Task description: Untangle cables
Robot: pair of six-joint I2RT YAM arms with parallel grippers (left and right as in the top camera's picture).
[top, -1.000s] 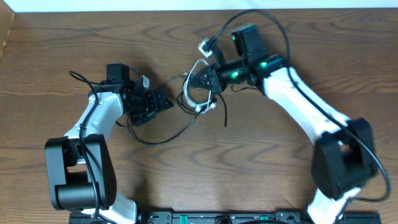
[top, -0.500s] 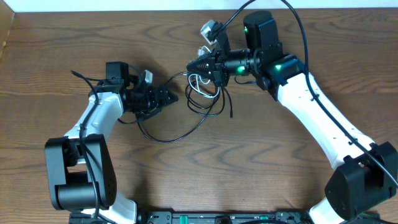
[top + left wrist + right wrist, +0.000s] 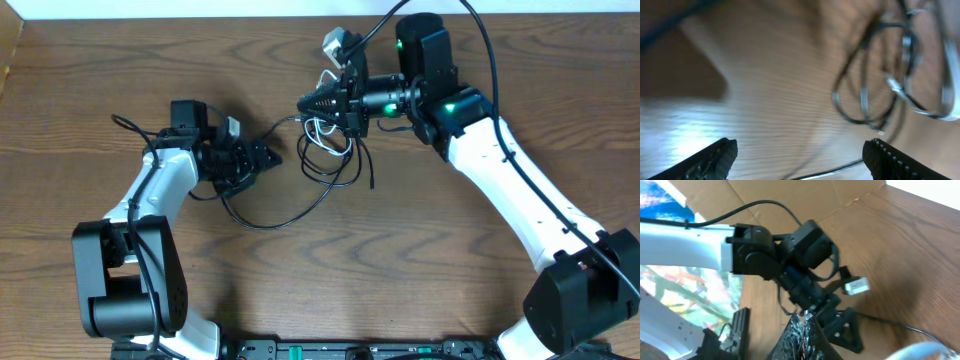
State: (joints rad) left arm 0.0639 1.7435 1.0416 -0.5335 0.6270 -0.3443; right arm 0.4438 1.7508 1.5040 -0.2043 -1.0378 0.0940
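Observation:
The cables form one tangle at the table's middle. The white cable [image 3: 320, 128] loops just under my right gripper [image 3: 304, 103]. The black cable [image 3: 335, 165] coils below it and trails in a long arc toward my left arm. My right gripper [image 3: 802, 321] is shut, and the tangle hangs from its tips. Which strand it pinches I cannot tell. My left gripper [image 3: 264, 159] stands open a little left of the tangle and holds nothing. In the left wrist view the gripper [image 3: 800, 162] faces the black loops [image 3: 865, 95] and the white cable [image 3: 946, 95], with a black strand low between its fingers [image 3: 715, 160].
The wooden table [image 3: 430, 270] ends at a white wall strip [image 3: 200, 8] along the back. A cardboard edge [image 3: 8, 50] stands at the far left. The arms' base rail [image 3: 350, 350] runs along the front. My left arm [image 3: 790, 255] fills the right wrist view.
My right gripper has risen, staying shut. The tangle came with it and the black loops changed shape. The left gripper stayed in place, still open.

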